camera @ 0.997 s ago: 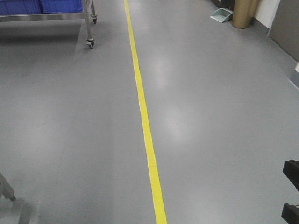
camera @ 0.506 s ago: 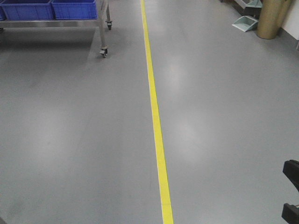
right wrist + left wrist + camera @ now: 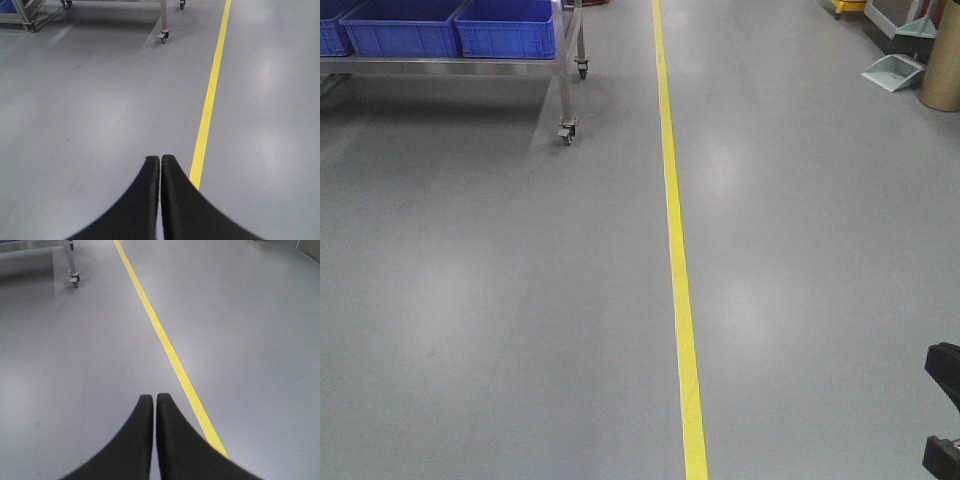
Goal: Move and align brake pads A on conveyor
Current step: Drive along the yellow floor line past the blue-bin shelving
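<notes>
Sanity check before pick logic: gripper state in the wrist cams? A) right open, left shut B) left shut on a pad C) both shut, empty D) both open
C: the left gripper and right gripper each show fingertips pressed together, nothing between them, only floor ahead.

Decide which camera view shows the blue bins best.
The exterior front-facing view: the blue bins sit on the steel cart, top left. Both wrist views catch only the cart's legs and casters, with at most a sliver of blue.
</notes>
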Motion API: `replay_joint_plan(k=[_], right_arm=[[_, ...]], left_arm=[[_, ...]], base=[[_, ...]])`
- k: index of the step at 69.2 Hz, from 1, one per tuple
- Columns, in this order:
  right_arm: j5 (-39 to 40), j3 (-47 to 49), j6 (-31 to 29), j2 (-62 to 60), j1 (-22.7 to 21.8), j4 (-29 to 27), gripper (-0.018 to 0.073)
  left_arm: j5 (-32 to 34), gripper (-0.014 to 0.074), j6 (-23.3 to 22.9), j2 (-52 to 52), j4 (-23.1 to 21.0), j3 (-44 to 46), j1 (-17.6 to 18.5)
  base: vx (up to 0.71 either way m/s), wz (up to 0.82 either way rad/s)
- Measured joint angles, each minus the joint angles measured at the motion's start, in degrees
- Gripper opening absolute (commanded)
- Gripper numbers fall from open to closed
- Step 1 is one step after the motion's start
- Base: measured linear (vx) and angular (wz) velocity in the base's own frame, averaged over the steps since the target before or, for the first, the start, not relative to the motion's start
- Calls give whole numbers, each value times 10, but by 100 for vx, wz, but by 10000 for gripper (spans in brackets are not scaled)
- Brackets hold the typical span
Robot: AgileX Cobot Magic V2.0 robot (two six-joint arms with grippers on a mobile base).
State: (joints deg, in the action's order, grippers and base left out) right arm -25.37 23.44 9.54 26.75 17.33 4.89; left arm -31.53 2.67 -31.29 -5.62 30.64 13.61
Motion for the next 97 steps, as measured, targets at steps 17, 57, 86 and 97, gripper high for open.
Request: replay_joint_plan(k=[17,57,86,97], right_arm=[[0,0,0,0,0,0,-10],[0,0,0,0,0,0,-10],[-1,0,0,0,0,0,-10],[-1,0,0,0,0,0,-10]], left_arm=[[0,-6,0,0,0,0,0],[0,-6,0,0,0,0,0],[0,-6,0,0,0,0,0],[0,-6,0,0,0,0,0]], base=[[37,7],[26,10],[9,22],[11,62]])
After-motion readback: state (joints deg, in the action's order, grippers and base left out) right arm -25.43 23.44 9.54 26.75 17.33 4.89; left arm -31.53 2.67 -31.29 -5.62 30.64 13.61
